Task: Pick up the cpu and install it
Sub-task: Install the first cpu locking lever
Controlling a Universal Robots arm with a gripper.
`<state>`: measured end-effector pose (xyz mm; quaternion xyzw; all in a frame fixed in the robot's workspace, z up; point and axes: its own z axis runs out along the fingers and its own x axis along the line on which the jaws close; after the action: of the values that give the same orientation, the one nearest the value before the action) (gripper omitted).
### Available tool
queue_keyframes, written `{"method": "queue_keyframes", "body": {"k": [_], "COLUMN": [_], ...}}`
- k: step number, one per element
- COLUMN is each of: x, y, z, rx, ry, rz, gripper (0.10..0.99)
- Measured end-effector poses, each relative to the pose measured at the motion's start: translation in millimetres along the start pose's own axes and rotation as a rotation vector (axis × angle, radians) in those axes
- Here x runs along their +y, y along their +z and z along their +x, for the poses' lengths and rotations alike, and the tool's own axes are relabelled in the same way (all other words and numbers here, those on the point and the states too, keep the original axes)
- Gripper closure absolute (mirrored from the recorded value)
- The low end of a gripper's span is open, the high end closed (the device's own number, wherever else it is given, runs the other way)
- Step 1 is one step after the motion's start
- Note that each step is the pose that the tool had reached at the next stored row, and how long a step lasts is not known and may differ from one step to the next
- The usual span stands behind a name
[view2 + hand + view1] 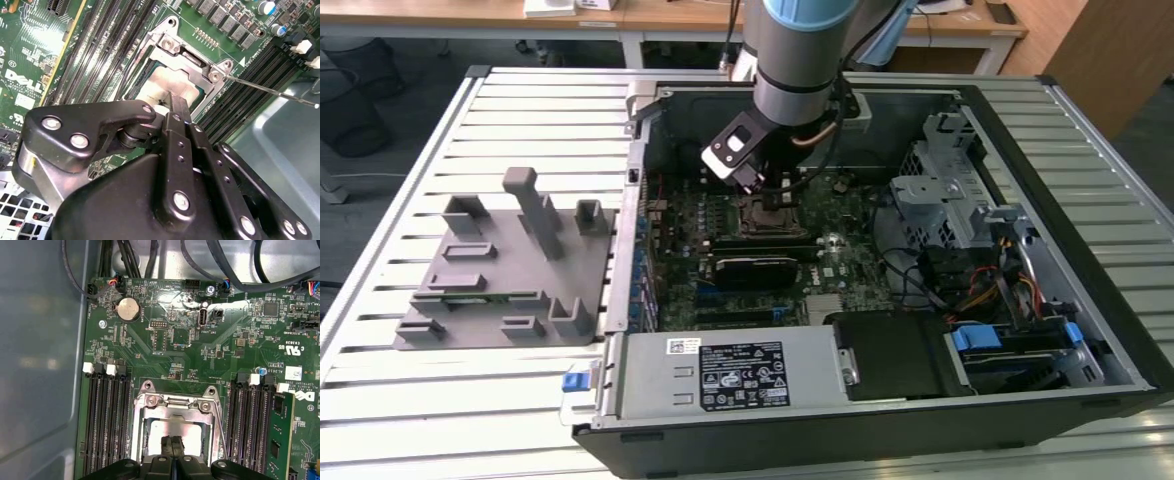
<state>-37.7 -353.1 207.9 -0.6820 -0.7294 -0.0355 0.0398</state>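
Gripper (172, 449) is reaching down into the open case (1067, 300), its fingers (176, 107) sitting pressed together with no gap showing between them and nothing clamped. The tips are meeting the top of the cpu (165, 429), touching or just above, hard to tell which. Cpu is lying flat directly under the tips, inside the socket frame (176, 404) that is ringing it on the board (200, 360), with the thin lever (270, 90) sticking out to one side of the gripper and memory slots (107, 425) running along both sides. Judging handling: light, stiff, flat chip; metal lid is looking smooth and likely slippery, so a pinch from above is offering little purchase. Safest hold is probably across two opposite edges of the thin rim, keeping it level, since the underside contacts and socket pins are likely fragile under tilt or sideways force. Writing: white print is showing on the board near the gripper, and a printed label (744, 375) is sitting on the power supply (654, 385) well away from it; not transcribing either.
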Motion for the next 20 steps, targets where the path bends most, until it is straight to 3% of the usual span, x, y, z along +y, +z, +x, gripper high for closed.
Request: {"method": "queue_keyframes", "body": {"k": [20], "x": [0.0], "y": [-4.1], "z": [0.4], "rx": [-0.0004], "ry": [0.0], "rz": [0.0], "gripper": [0.98]}}
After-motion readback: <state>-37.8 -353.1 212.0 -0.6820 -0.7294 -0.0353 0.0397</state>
